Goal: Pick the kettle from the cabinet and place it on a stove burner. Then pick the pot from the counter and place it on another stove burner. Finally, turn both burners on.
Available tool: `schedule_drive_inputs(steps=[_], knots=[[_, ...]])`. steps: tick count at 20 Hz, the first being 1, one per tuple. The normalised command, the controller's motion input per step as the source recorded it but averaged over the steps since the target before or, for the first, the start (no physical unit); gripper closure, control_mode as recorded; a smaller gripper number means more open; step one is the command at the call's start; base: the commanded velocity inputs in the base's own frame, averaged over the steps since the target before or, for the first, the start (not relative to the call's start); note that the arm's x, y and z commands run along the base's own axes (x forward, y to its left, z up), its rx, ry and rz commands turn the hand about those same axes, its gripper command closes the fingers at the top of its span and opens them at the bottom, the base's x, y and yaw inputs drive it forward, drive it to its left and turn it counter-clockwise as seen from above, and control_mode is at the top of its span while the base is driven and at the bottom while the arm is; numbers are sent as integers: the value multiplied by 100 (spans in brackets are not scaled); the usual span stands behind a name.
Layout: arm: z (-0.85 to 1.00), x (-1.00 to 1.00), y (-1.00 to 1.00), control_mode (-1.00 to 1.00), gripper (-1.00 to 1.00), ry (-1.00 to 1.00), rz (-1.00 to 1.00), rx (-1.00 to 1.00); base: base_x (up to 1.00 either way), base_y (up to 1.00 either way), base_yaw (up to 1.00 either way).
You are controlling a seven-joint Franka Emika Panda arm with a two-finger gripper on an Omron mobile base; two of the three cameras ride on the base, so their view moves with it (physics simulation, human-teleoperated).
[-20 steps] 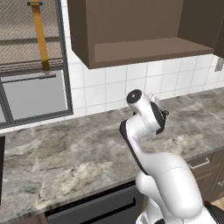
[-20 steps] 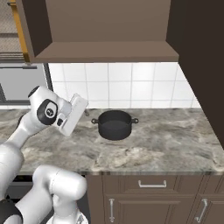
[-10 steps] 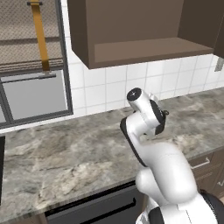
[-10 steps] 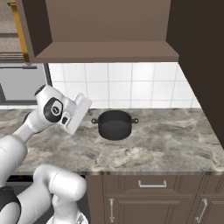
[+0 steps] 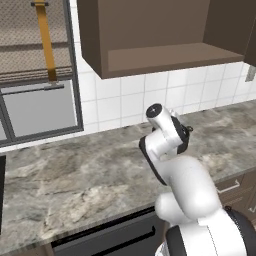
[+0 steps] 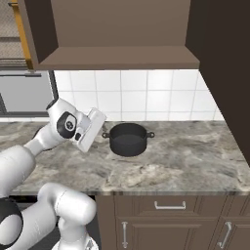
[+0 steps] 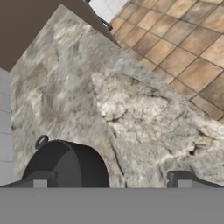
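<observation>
The pot (image 6: 128, 139), low, wide and charcoal-black with two loop handles, stands on the marbled counter (image 6: 185, 156) below the open brown cabinet (image 6: 117, 57). The cabinet's floor is bare. My white hand (image 6: 89, 129) hangs just left of the pot, tilted toward it. In the hand view the pot (image 7: 65, 164) lies at the lower left, over the left fingertip (image 7: 39, 179). My gripper (image 7: 111, 180) is open with nothing between the tips. In the left base view my arm (image 5: 167, 135) hides the pot. The kettle and the stove burners are out of view.
White tiles back the counter (image 5: 75, 175). A grey framed panel (image 5: 40, 107) with a yellow strap stands at the far left. Drawer fronts with handles (image 6: 168, 206) run below the counter edge. A tall dark cabinet side (image 6: 224, 73) closes the right.
My hand has swung to the right along the counter, closer to the pot. The pot has not moved.
</observation>
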Motion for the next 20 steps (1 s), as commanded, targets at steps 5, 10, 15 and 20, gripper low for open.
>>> schedule_drive_inputs(steps=[5,10,15,20], knots=[[-30,28,-2,-100,-100,-6,-8,3,0,0,0],[-27,31,-2,-100,-100,-5,-7,4,0,0,0],[-27,28,0,-100,-100,-6,-5,4,0,0,0],[-24,29,0,-100,-100,-5,-6,4,0,0,0]])
